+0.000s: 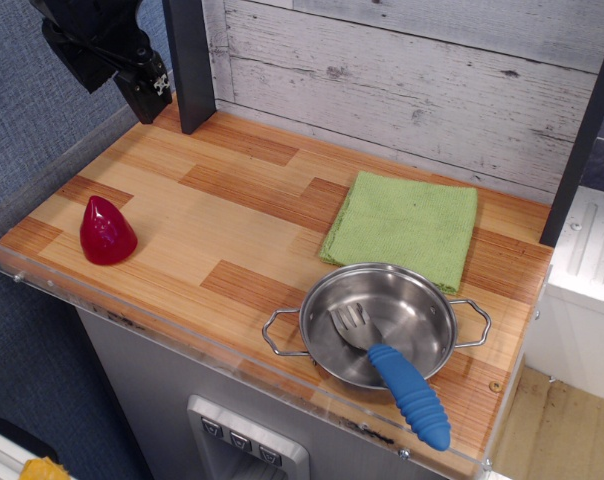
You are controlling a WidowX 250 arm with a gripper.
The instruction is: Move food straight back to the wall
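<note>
Partly cropped, the claw (147, 95) hangs above; food (106, 232) sits unobstructed.

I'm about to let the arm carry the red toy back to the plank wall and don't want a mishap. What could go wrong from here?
The toy is glossy and cone-shaped, so the gripper could slip off its taper.

It stands near the counter's front-left edge; a nudge could tip it toward the low clear rim.

The dark post stands near the wall, so the arm could clip it on the way back.
</note>
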